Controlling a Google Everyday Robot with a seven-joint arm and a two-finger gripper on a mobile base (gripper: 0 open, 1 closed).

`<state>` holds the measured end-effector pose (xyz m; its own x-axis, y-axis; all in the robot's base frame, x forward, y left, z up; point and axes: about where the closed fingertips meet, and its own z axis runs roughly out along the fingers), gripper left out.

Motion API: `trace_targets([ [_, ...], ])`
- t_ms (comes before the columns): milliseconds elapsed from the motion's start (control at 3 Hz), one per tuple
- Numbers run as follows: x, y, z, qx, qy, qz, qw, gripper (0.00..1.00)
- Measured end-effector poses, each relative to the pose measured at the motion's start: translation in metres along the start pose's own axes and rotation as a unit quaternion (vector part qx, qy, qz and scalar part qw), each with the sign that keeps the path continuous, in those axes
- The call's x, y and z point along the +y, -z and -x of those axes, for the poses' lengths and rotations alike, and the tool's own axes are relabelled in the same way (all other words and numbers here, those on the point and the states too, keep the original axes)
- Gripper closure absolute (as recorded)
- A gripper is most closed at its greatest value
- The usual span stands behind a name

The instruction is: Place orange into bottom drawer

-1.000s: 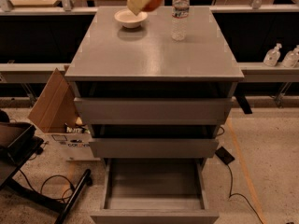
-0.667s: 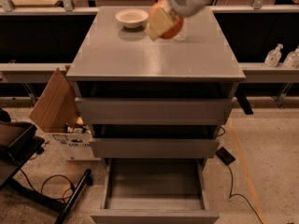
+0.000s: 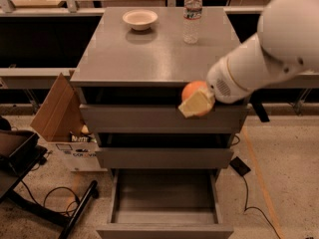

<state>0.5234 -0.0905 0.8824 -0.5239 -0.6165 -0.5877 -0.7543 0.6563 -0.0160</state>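
While the bottom drawer [image 3: 164, 203] stands open, the tool [image 3: 198, 103] grips the orange [image 3: 192, 90] above it.

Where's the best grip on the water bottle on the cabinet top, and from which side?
Take the water bottle by its straight mid-body, claw level, coming from the front: it stands upright with bare top around it, the bowl well to one side. The claw is now lower, holding the orange.

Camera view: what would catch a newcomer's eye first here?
The big white arm reaching in from the right, its gripper shut on the orange at the cabinet's front edge. Below, the bottom drawer stands pulled open, with nothing visible in it. A cream bowl and a water bottle stand at the back of the cabinet top.
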Motion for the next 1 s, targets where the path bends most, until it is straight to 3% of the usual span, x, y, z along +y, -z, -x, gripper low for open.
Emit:
trace_targets([
  [333, 0.015, -0.045, -0.078, -0.013, -0.017, 0.029, 0.9993, 1.00],
  [1000, 0.016, -0.045, -0.067, -0.015, -0.007, 0.029, 0.9994, 1.00],
])
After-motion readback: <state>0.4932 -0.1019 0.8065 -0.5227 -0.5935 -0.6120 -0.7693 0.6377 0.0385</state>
